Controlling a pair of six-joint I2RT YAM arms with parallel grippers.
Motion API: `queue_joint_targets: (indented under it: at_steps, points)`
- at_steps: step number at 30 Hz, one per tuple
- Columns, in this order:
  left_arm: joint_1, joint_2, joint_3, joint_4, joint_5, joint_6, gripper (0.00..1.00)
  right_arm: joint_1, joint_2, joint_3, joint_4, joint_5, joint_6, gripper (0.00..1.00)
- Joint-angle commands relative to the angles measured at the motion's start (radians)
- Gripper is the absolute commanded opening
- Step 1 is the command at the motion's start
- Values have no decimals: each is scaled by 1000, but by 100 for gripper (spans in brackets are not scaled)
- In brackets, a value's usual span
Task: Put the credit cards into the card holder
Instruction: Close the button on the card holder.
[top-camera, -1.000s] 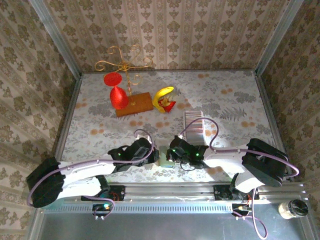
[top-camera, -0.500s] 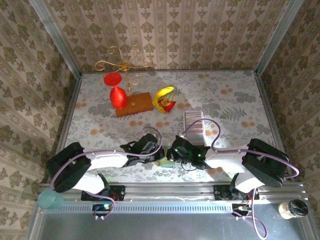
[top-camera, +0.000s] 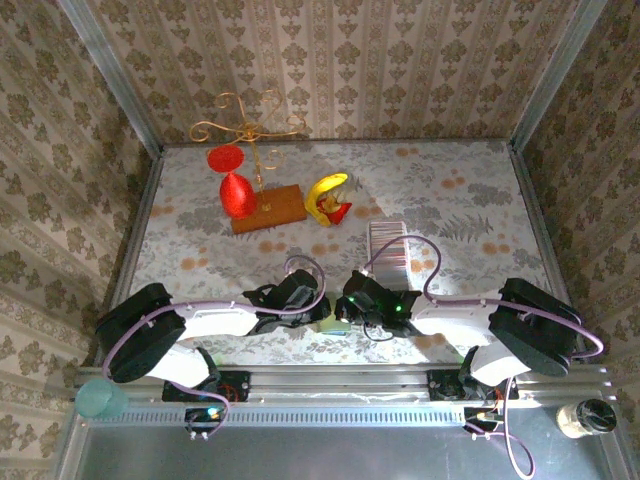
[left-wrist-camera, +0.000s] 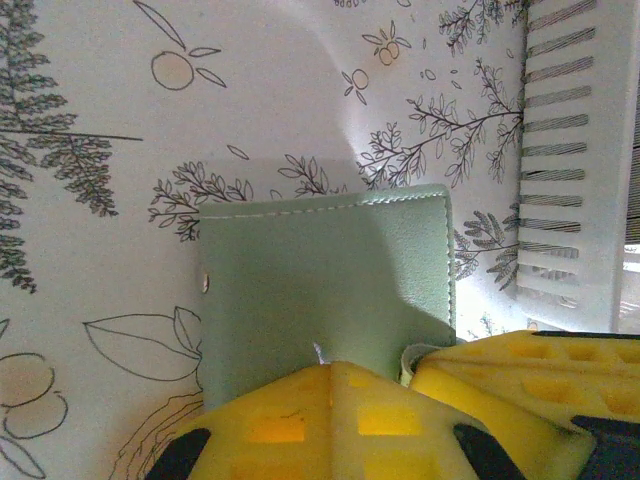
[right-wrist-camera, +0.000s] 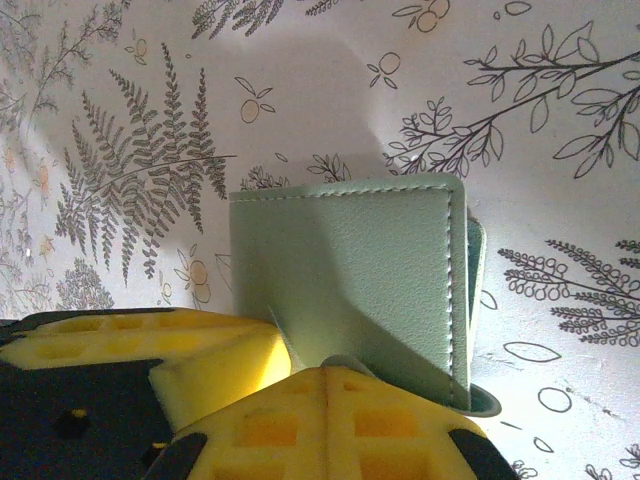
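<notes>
One card holder (left-wrist-camera: 320, 280) between left pincer (left-wrist-camera: 326, 372) and right pincer (right-wrist-camera: 302, 358); one white slotted basket.

The small pale sage-green folding wallet (top-camera: 335, 322) (left-wrist-camera: 320, 290) (right-wrist-camera: 350, 280), with rounded corners and stitching along its edges, sits folded shut on the table, close to the middle of the near edge. The long white plastic basket with slotted sides lies just beyond it, slightly to the right, running toward the far edge.
</notes>
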Motion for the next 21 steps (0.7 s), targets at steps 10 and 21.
queue_joint_targets:
  at_steps: [10,21]
  points:
    - [-8,6,-67,-88,-76,-35,0,-16,82,-100,-257,107,17,0]
    - [73,-180,-28,-246,-59,65,0,-5,-30,53,-224,182,-78,18]
